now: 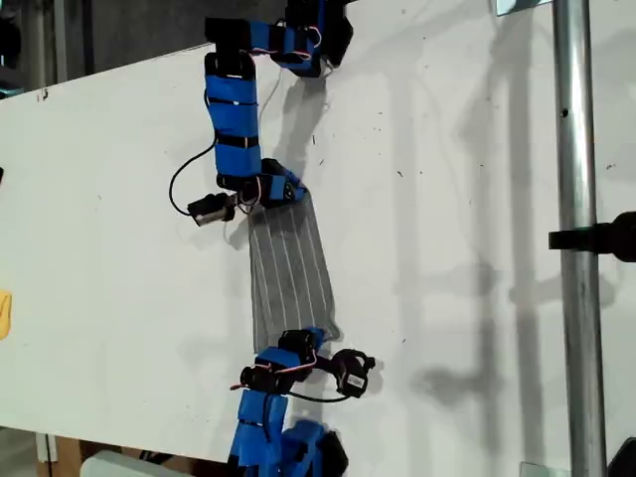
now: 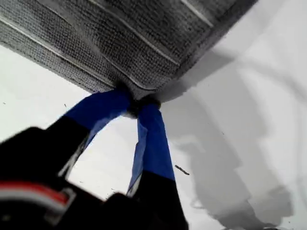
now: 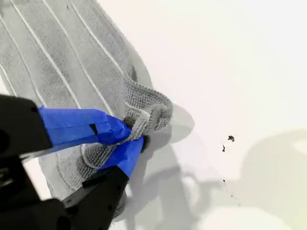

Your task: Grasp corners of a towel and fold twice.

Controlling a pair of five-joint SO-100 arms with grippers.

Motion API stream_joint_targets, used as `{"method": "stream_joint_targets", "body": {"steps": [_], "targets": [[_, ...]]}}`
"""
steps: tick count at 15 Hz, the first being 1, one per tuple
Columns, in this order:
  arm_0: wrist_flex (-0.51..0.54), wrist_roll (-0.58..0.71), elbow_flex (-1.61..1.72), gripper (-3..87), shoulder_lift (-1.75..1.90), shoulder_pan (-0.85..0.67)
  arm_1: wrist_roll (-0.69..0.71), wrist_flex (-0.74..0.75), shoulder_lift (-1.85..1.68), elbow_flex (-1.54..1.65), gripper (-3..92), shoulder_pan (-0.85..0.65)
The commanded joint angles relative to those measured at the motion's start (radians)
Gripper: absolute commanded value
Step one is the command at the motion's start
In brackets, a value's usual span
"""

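The grey striped towel (image 1: 288,268) lies lengthwise on the white table (image 1: 447,248), between two blue arms. In the exterior view one arm's gripper (image 1: 283,191) sits on the towel's upper end and the other arm's gripper (image 1: 306,344) on its lower end. The wrist views do not show which arm is which. My first gripper (image 2: 138,106) is shut on a corner of the towel (image 2: 144,43), which hangs raised over its own shadow. My second gripper (image 3: 134,132) is shut on a bunched corner (image 3: 148,112), and the rest of the towel (image 3: 53,62) lies flat.
A metal pole (image 1: 578,238) with a black clamp (image 1: 606,237) stands at the exterior view's right. A yellow object (image 1: 4,313) shows at that view's left edge. The table's edge runs along that view's bottom left. Small dark specks (image 3: 230,139) dot the tabletop.
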State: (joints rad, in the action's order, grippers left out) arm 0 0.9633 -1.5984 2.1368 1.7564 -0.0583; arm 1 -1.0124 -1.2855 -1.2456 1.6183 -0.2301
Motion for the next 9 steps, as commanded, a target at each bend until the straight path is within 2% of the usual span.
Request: {"method": "stream_joint_targets", "body": {"steps": [1, 2, 6, 7, 9], "targets": [[-0.017, -0.011, -0.025, -2.6, 0.002, 0.018, 0.003, -0.020, -0.032, -0.057, 0.6, 0.000], [-0.017, -0.011, -0.025, -2.6, 0.003, 0.018, 0.003, -0.043, -0.054, -0.058, 2.8, -0.002], [-0.015, -0.005, -0.026, -2.6, 0.006, 0.017, 0.012, -0.005, -0.058, -0.035, -0.2, 0.014], [0.012, -0.005, -0.041, -2.6, 0.014, 0.018, 0.012, -0.026, -0.101, -0.044, -0.2, 0.017], [0.130, 0.012, -0.127, -2.6, 0.026, 0.012, 0.028, -0.075, -0.221, -0.044, -0.2, -0.005]]}}
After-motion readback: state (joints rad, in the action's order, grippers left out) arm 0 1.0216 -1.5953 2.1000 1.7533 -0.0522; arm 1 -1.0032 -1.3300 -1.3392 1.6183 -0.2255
